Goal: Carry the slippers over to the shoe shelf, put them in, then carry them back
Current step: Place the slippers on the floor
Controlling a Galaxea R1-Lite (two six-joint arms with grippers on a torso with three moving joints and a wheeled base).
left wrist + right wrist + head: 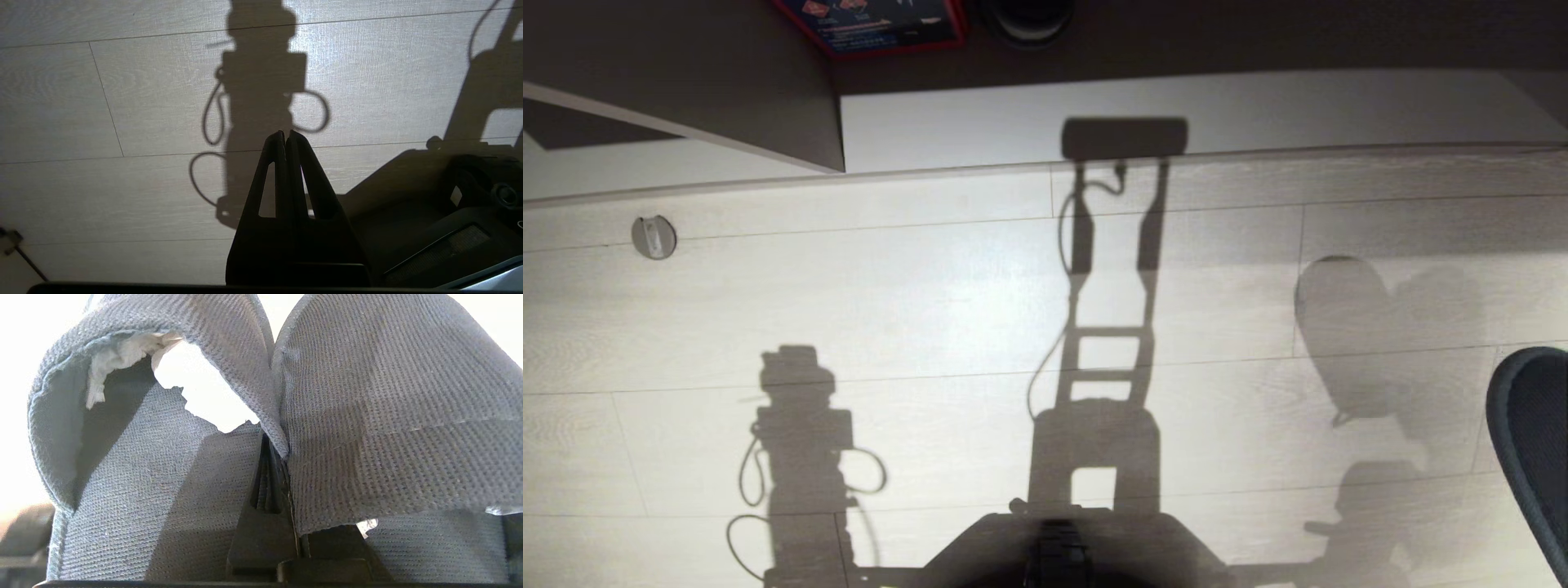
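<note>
Right wrist view only: right gripper (282,473) clenched on the slippers (367,416), filling the frame. Left wrist view: left gripper (285,136) pressed closed, empty, above the floor (122,102). Head view: slipper edge (1531,441) at lower right; pale plank floor; shoe shelf (1013,122) along the top.

The left claw (286,136) is pointed nearly straight down with its fingers (304,171) pressed together, gripping nothing. The right claw (282,457) is clamped tight on the slippers (367,416).
</note>
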